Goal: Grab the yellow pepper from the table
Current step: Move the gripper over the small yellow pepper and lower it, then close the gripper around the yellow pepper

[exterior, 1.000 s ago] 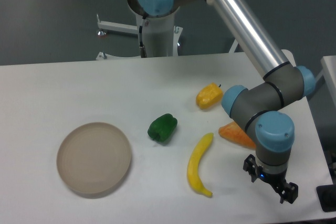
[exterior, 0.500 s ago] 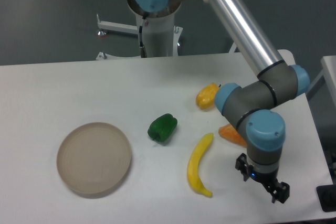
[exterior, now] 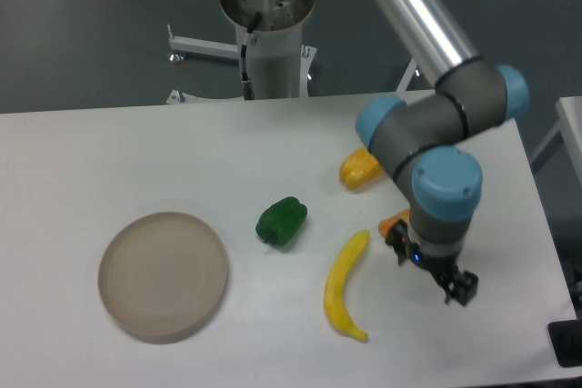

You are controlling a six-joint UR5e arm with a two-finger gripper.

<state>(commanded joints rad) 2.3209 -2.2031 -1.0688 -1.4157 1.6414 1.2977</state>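
The yellow pepper (exterior: pixel 358 169) lies on the white table (exterior: pixel 136 152) right of centre, only its right edge hidden behind my arm's wrist. My gripper (exterior: pixel 431 270) hangs well above the table in front of and to the right of the pepper, apart from it. Its dark fingers are spread with nothing between them, so it stands open. My wrist covers most of the flat orange piece (exterior: pixel 393 222), of which only a small edge shows.
A yellow banana (exterior: pixel 345 285) lies just left of the gripper. A green pepper (exterior: pixel 282 221) sits at the table's middle. A round beige plate (exterior: pixel 163 273) rests at the front left. The table's right edge is close to the arm.
The gripper and wrist have moved up and to the left, away from the table's front right corner and closer to the banana and yellow pepper. More of both the yellow pepper and the orange piece is now covered.
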